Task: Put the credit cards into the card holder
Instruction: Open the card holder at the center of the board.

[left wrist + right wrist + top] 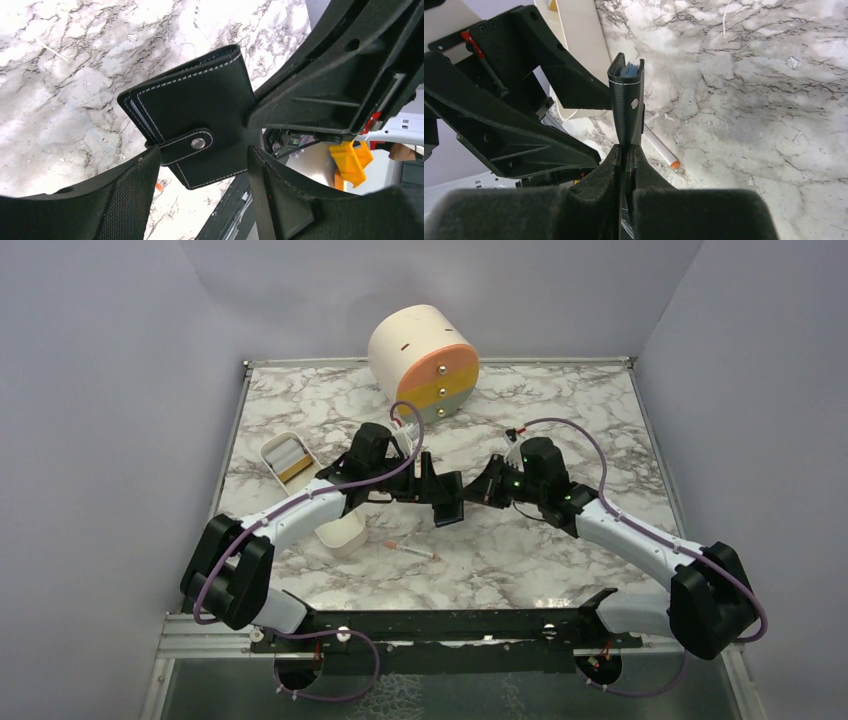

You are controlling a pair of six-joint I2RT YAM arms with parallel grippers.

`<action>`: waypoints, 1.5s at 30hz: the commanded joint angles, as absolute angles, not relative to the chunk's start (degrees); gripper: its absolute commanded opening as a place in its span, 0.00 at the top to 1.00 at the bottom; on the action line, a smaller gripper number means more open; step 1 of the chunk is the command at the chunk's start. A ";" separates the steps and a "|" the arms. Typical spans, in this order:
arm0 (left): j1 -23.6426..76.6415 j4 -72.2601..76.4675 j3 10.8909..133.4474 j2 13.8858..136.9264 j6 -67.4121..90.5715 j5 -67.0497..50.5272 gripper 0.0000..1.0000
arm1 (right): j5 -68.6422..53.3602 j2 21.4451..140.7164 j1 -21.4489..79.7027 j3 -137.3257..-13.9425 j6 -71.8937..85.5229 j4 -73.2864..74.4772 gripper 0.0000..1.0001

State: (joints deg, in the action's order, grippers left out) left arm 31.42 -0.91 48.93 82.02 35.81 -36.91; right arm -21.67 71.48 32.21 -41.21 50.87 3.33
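Right gripper (626, 150) is clamped tight on one end of the closed holder (626, 100), which hangs in the air between the arms, above the table (560, 540). Left gripper (202, 159) stands wide, a finger on each side of the snapped strap (182, 147), gripping nothing. I judge the left should close on that strap while the right holds firm. The holder's long axis runs straight out from the right fingers, with a blue card (629, 69) edge showing at the far end.

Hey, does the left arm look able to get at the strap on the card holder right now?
Probably yes. The right fingers pinch the card holder by one edge, and the open left fingers sit on either side of its strap, with nothing in between.
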 commanded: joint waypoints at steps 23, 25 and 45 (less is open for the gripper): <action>33.65 -12.89 55.41 87.42 26.59 -24.00 0.72 | -22.98 72.33 36.12 -43.33 48.91 -1.69 0.99; 33.66 -13.55 55.70 87.53 26.18 -23.53 0.77 | -22.70 72.18 36.12 -43.19 48.72 -1.43 0.99; 33.84 -18.50 57.79 87.80 23.29 -22.64 1.00 | -11.70 75.70 36.11 -42.60 43.66 5.64 0.99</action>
State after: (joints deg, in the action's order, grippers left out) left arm 33.78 -16.69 56.21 87.50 24.86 -24.80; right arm -16.12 74.19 35.68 -41.32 45.74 3.95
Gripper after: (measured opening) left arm 0.009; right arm 0.035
